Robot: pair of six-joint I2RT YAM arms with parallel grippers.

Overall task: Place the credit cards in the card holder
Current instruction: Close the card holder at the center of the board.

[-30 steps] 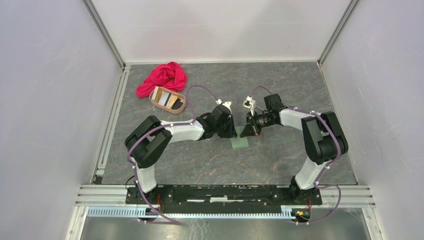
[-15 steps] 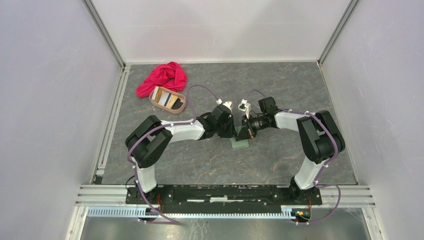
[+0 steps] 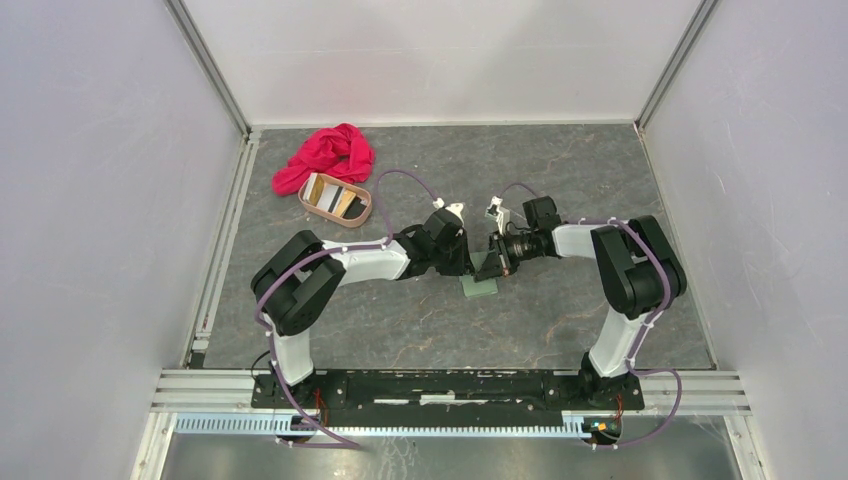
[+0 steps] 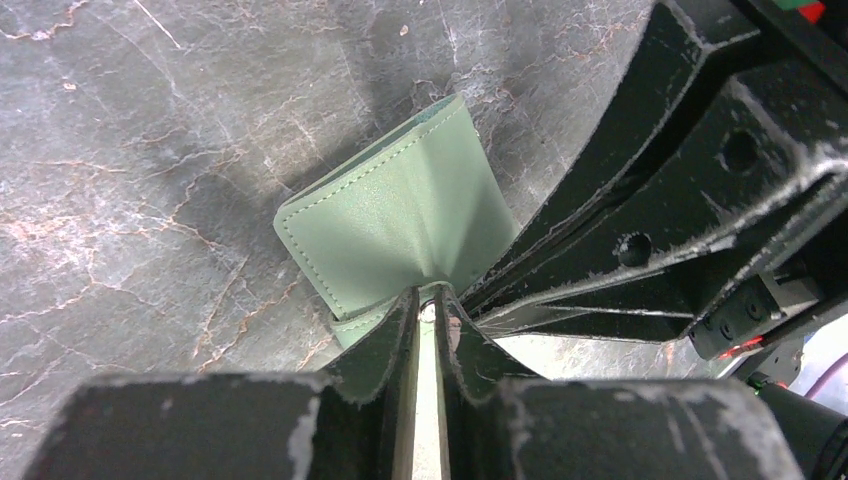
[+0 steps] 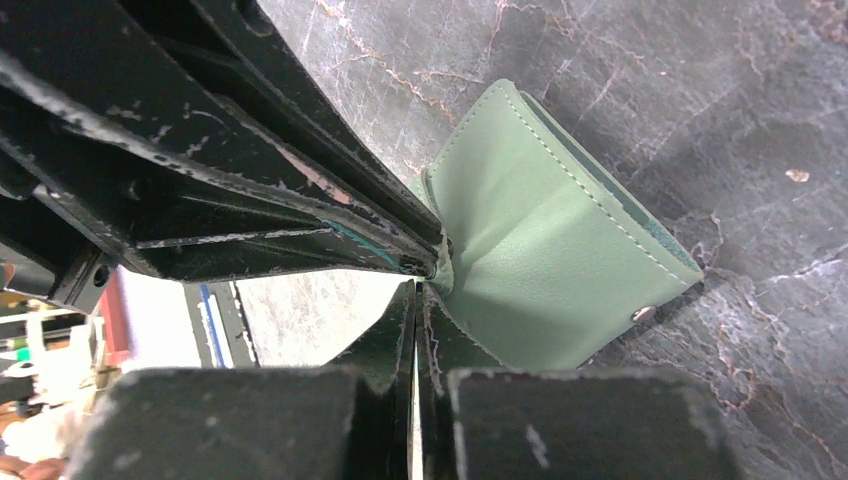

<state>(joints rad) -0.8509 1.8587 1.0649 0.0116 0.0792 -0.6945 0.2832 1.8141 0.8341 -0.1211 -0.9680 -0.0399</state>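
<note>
Overhead, we are seeing the pinkish-tan oval tray [image 3: 367, 211] holding the thin plastic credit cards [image 3: 335, 198] beside a red cloth [image 3: 325, 155], while the sage-green folding card holder [image 3: 480, 288] is lying half hidden under both arms. Through the left wrist, the left gripper [image 4: 428, 305] is pinching the card holder's [image 4: 395, 215] edge. Through the right wrist, the right gripper [image 5: 418, 300] is resting shut against it [image 5: 540, 260]; its inside is hiding from us.
</note>
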